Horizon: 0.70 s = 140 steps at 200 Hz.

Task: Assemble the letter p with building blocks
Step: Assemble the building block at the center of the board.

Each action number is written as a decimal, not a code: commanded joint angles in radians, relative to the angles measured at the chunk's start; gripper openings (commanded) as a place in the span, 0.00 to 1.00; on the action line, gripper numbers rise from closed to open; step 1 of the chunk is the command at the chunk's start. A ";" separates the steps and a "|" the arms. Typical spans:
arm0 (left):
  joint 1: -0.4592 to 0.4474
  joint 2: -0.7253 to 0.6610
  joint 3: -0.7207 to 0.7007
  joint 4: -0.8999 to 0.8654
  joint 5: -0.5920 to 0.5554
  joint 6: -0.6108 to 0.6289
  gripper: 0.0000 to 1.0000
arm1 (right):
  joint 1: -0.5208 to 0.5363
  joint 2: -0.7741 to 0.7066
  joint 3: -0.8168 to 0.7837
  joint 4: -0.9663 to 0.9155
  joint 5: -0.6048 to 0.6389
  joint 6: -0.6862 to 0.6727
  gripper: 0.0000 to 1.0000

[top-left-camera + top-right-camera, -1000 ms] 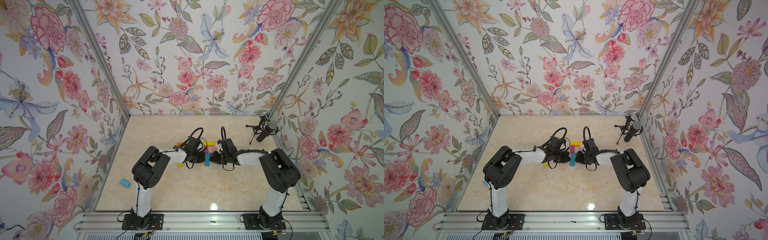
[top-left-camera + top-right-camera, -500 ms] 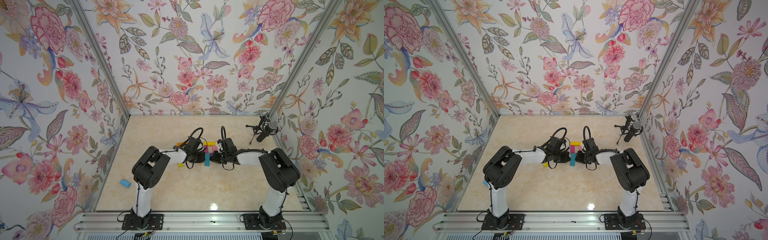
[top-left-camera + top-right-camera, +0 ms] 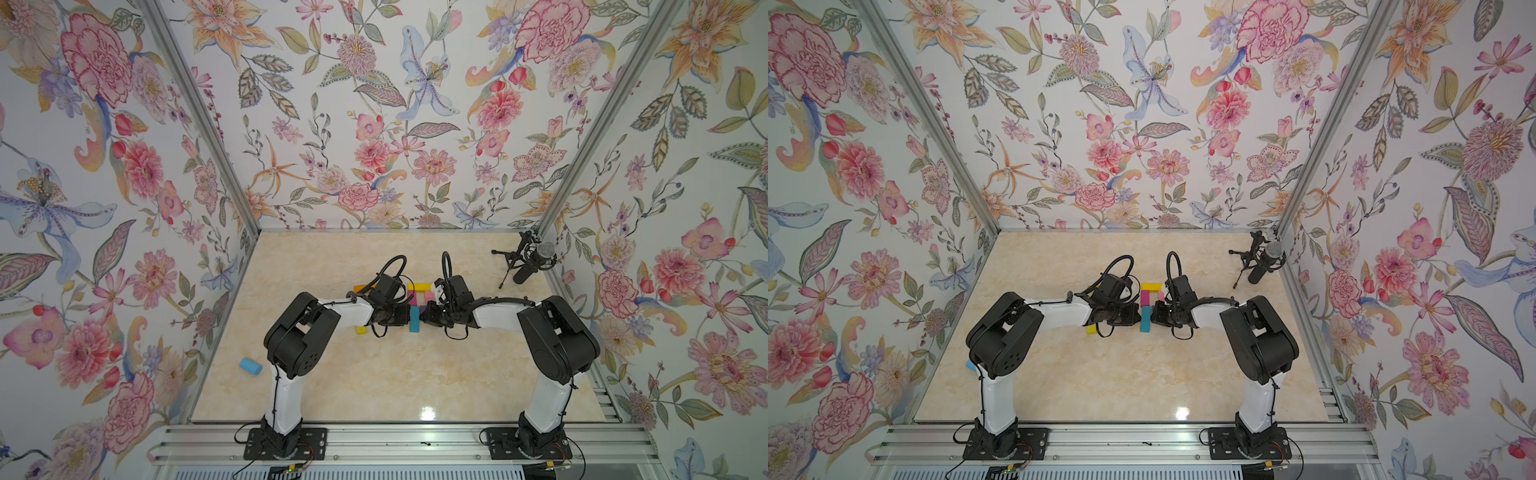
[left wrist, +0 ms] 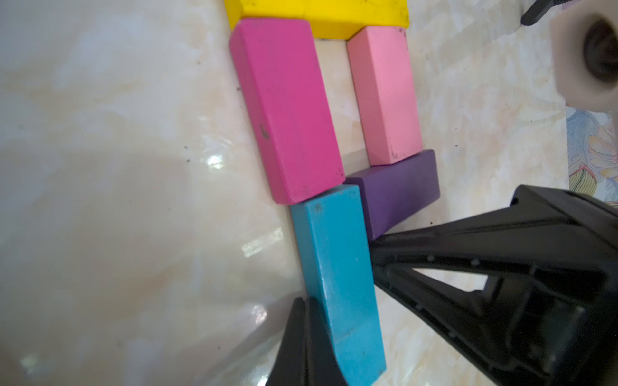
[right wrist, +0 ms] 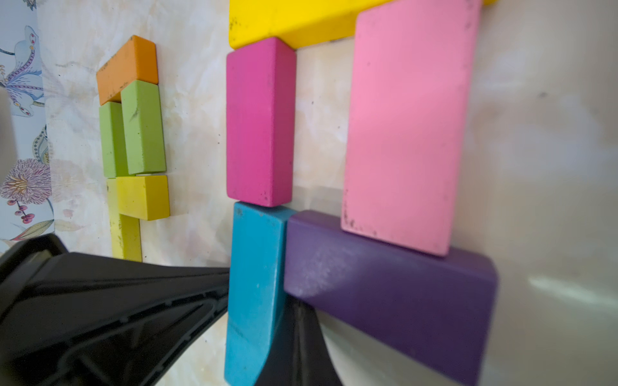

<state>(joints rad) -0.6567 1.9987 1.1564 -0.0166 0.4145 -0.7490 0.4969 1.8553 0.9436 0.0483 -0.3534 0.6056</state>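
Both tools squaring the lower stem of the letter. My left tool point(image 4: 304, 310) and my right tool point(image 5: 296, 310), each with its jaws pressed together and holding nothing, met the teal brick point(image 4: 337, 284) from its opposite long sides on the surface point(image 3: 374, 374). The magenta brick point(image 4: 287, 110) lay end to end with the teal one, touching it, as the upper stem. The yellow brick point(image 4: 334, 13) capped the top, the pale pink brick point(image 4: 384, 93) formed the outer side of the bowl, and the purple brick point(image 4: 398, 190) closed the bowl, lying slightly askew with one end against the teal brick. The letter looked nearly complete. An orange brick point(image 5: 128, 67), green bricks point(image 5: 142, 127) and spare yellow bricks point(image 5: 143, 197) lay apart to one side. Hazards, as I judged them: uneven pressure from the two tips could swivel the teal brick out of line with the magenta one. My right tip, just beside the purple brick, could push it further askew and open the bowl. A careless retreat could drag either brick.
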 commanded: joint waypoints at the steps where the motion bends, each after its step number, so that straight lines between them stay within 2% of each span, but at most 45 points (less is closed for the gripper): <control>1: -0.023 0.009 -0.013 -0.059 -0.003 0.001 0.00 | 0.003 0.036 0.010 -0.041 0.008 -0.010 0.00; 140: -0.031 -0.008 -0.002 -0.079 -0.015 0.011 0.00 | 0.011 0.038 0.020 -0.042 0.005 -0.009 0.00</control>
<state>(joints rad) -0.6613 1.9972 1.1591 -0.0254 0.4046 -0.7479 0.4969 1.8614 0.9569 0.0380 -0.3508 0.6060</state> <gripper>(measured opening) 0.048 0.047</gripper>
